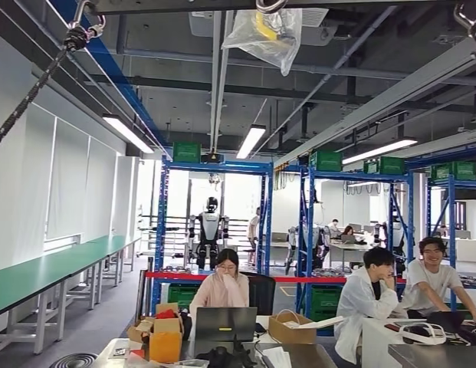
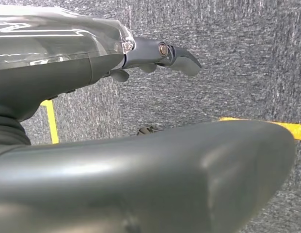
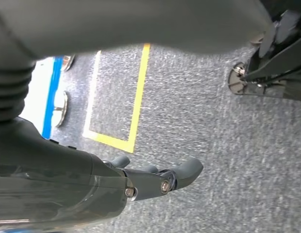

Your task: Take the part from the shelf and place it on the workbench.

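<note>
Head view looks across a workshop: blue shelf racks (image 1: 212, 222) stand at the far end with green bins (image 1: 186, 152) on top, well away, and which item is the part I cannot tell. People sit at desks with a laptop (image 1: 225, 323) up front. Left wrist view now: the left hand (image 2: 156, 53) hangs over grey carpet (image 2: 232, 58), fingers stretched out, holding nothing. Right wrist view: the right hand (image 3: 156, 179) hangs likewise, fingers extended and empty, above carpet with yellow tape (image 3: 137, 97)
</note>
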`<act>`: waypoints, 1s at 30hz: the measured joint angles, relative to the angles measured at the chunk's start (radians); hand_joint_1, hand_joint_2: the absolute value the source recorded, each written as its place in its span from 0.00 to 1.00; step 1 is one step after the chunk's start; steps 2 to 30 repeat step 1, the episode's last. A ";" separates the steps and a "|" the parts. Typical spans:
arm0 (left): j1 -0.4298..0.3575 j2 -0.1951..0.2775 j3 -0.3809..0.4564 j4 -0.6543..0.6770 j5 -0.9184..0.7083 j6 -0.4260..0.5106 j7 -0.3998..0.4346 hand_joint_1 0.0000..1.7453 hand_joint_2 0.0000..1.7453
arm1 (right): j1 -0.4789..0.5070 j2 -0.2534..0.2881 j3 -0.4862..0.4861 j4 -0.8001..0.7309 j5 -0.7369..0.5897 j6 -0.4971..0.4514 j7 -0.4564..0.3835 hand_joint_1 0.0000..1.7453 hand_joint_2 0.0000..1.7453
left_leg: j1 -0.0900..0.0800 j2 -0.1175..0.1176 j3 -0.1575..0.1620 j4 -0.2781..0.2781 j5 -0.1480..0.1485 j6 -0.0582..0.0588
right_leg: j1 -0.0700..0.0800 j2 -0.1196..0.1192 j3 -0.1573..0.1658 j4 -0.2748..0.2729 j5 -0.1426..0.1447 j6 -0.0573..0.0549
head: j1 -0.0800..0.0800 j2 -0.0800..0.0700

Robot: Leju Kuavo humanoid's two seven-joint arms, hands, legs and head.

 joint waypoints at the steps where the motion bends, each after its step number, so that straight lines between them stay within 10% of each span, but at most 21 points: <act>1: 0.000 0.000 0.000 0.000 0.000 0.000 0.000 0.00 1.00 | 0.001 0.000 -0.001 0.000 0.000 0.000 0.003 0.00 1.00 | 0.000 0.000 -0.002 0.000 0.001 0.001 | -0.002 0.000 -0.013 0.029 -0.010 0.003 | 0.000 0.000; 30: 0.000 0.000 0.000 0.000 0.000 0.000 0.000 0.00 1.00 | 0.001 0.000 -0.001 0.000 0.000 0.000 0.003 0.00 1.00 | 0.000 0.000 -0.002 0.000 0.001 0.001 | -0.002 0.000 -0.013 0.029 -0.010 0.003 | 0.000 0.000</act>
